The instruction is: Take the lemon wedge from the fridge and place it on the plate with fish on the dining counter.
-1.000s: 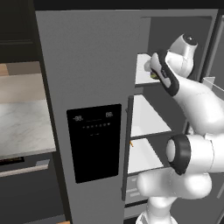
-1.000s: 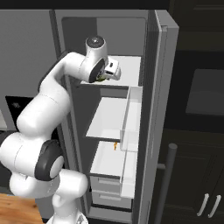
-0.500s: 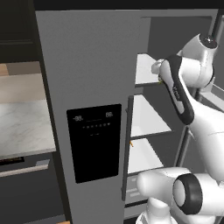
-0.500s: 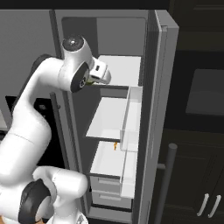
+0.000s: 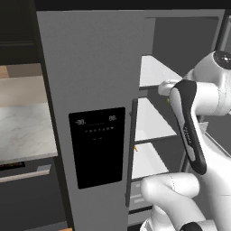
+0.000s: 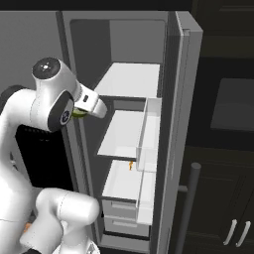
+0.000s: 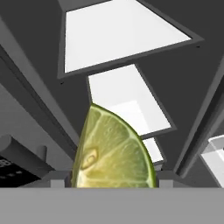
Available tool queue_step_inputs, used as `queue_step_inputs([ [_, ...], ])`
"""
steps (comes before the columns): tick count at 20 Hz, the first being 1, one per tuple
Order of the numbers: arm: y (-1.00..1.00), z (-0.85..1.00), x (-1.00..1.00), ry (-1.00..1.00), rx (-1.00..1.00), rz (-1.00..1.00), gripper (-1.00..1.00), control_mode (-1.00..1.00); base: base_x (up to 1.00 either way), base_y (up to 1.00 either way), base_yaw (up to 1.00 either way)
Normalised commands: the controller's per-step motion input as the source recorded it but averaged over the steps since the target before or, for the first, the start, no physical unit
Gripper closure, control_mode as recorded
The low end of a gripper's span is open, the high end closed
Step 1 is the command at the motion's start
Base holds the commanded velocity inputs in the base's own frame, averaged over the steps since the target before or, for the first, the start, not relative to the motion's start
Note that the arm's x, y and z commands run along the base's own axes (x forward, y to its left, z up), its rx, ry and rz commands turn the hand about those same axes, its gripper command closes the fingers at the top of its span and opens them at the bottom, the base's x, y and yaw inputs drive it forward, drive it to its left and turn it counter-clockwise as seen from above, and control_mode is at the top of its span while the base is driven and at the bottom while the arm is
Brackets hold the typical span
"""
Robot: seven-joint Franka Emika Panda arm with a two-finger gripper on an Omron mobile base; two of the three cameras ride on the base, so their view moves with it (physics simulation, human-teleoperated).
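Pulled back from the top shelf [image 6: 131, 79] since a second earlier, our gripper [image 7: 111, 177] held the lemon wedge [image 7: 114, 151] between its jaws outside the open fridge [image 6: 173, 99], whose black dispenser panel [image 5: 98, 146] bore pale digits we could not read, shelves bare behind.
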Motion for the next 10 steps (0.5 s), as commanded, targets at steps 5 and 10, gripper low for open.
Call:
queue_step_inputs([
  [5,0.02,0.0,-0.17,-0.09,-0.02,0.0,1.0,-1.0,0.0,0.0,0.0],
  [10,0.1,0.0,-0.15,0.0,0.0,0.01,1.0,1.0,-0.15,0.11,0.03],
])
